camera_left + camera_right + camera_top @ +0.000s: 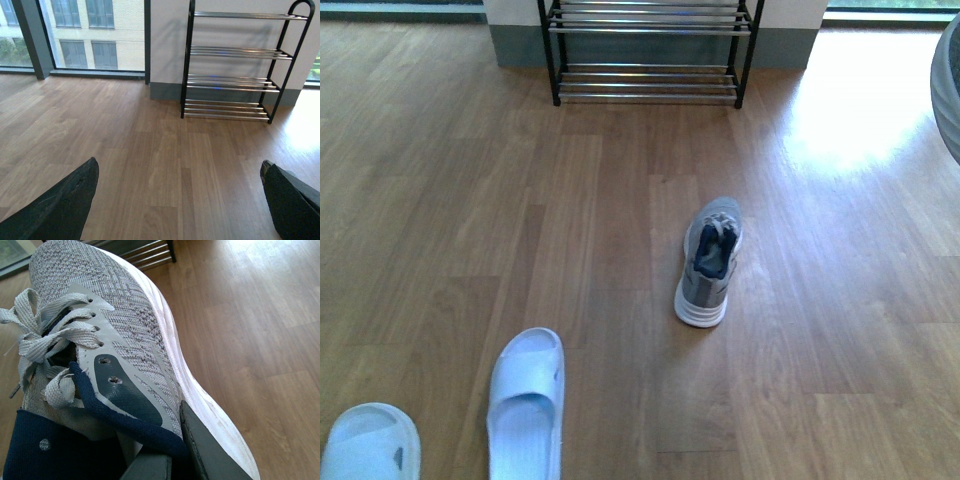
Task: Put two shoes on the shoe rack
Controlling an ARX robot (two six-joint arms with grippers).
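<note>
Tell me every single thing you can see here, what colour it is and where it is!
Sneaker on the floor: one, grey with white sole, mid-floor, toe toward the rack.
Held sneaker: one, grey with white sole, in the right gripper.
Slippers: two, pale blue, on the floor, near left.
Shoe rack: one, black with shiny bars, by the far wall, no shoes on it.
Windows: several panes, dark frames, either side of that wall.
Floor: one, brown wood.
Left gripper: one, dark, open, empty.
Right gripper: one, dark grey, shut on the held sneaker.
</note>
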